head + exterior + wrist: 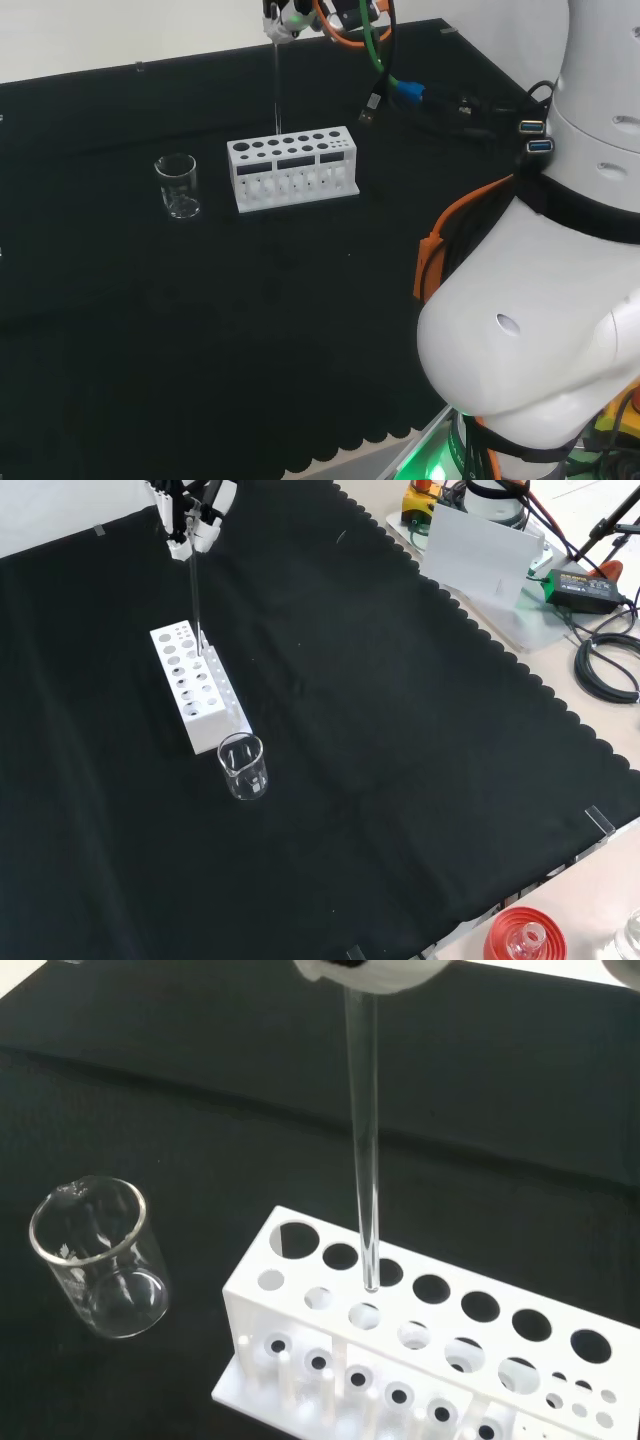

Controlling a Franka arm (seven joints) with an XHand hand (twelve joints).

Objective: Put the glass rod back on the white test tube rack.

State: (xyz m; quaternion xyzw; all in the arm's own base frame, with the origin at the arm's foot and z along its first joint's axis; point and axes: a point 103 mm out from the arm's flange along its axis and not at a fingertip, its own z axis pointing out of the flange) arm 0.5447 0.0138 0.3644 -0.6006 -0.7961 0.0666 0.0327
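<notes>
Glass rod (366, 1160) hangs upright, pinched at its top by the hand (195, 520), tip just above a hole twd the beaker (178, 186) end of the white rack (430, 1345). Centre tip over hole, keep rod vertical, lower slowly, then let go.

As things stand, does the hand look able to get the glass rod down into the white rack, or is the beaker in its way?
Probably yes. The hand holds the glass rod upright with its tip just above the white rack and its open holes. The beaker stands off to one side, apart from the rack.
</notes>
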